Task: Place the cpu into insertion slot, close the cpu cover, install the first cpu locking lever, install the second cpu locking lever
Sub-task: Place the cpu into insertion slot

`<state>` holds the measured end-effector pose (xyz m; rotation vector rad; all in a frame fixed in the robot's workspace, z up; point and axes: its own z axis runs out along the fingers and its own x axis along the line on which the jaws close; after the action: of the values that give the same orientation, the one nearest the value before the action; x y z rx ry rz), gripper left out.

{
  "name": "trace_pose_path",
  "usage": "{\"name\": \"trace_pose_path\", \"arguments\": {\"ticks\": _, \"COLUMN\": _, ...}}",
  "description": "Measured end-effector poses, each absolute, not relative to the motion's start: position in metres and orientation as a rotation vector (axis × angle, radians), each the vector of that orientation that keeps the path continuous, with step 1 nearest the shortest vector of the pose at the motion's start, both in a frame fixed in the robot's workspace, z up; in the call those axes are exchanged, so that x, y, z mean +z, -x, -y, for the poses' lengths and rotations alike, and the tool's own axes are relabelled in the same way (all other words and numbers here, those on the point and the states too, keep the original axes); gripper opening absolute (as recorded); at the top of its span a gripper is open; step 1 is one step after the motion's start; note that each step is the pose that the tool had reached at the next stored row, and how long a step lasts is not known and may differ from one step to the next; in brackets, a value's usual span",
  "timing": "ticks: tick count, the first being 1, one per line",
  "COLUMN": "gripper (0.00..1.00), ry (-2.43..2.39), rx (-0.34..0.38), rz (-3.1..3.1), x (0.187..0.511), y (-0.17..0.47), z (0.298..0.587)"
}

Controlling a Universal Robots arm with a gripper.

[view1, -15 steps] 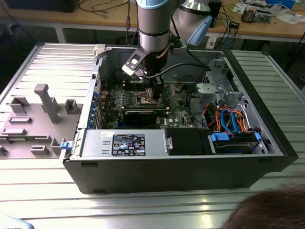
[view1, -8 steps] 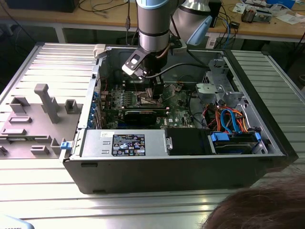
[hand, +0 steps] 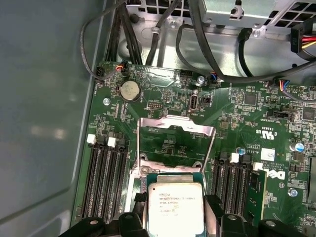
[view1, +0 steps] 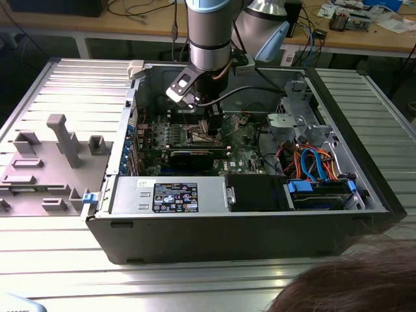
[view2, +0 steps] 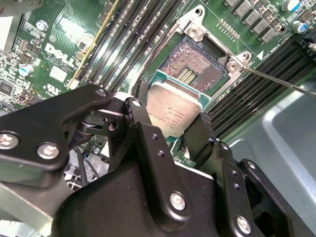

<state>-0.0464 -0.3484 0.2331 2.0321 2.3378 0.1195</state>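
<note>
pincer (view2: 168,112) squeezing cpu (view2: 177,106) by its edges, hanging just above slot (view2: 198,61), cover (hand: 177,127) flipped up. risk imo: chip goes in tilted or off-corner, wrecks slot.

cpu (view2: 175,111) at insertion slot (view2: 197,64); memory slots (view2: 133,39) flanking.

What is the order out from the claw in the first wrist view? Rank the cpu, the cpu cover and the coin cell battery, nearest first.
1. The cpu, gripped in the claw itself.
2. The cpu cover, swung open just beyond the cpu.
3. The coin cell battery, farther on, past the cover's far edge.
</note>
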Motion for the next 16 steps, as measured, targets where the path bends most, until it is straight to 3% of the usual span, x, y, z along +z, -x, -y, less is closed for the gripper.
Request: {"name": "trace_pose_path", "arguments": {"ticks": 16, "gripper": 0.55, "ry": -2.065, "rx": 0.119, "rz": -2.307, "x": 0.2324, "y": 0.0464, "z": 0.3484}}
